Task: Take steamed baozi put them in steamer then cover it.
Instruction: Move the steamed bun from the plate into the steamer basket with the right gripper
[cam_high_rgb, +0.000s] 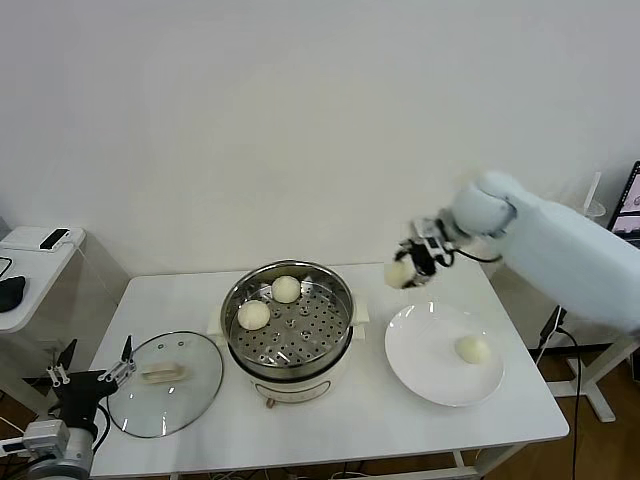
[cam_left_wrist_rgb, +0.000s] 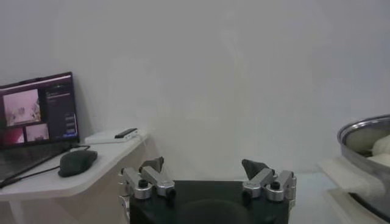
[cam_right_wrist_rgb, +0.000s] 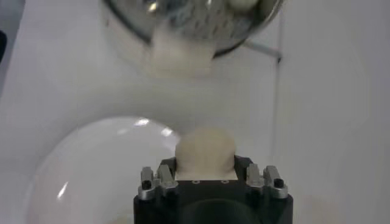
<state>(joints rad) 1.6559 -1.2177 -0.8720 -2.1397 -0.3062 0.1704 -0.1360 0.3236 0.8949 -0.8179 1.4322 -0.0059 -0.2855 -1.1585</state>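
The steel steamer (cam_high_rgb: 340, 300) stands mid-table on its cream base, with two baozi (cam_high_rgb: 254, 315) (cam_high_rgb: 286, 289) on the perforated tray. My right gripper (cam_high_rgb: 404, 271) hovers above the table between the steamer and the white plate, shut on a third baozi (cam_right_wrist_rgb: 205, 148). Another baozi (cam_high_rgb: 472, 349) lies on the plate (cam_high_rgb: 425, 370). The glass cover (cam_high_rgb: 200, 385) rests flat on the table left of the steamer, handle up. My left gripper (cam_high_rgb: 92, 372) is parked open and empty off the table's front left corner; in its wrist view the left gripper (cam_left_wrist_rgb: 203, 167) points past the steamer's rim (cam_left_wrist_rgb: 359, 128).
A side desk at the far left carries a laptop (cam_left_wrist_rgb: 36, 112), a mouse (cam_left_wrist_rgb: 76, 162) and a small dark device (cam_high_rgb: 54, 238). A second screen (cam_high_rgb: 630, 205) stands at the far right. Bare tabletop lies in front of the steamer.
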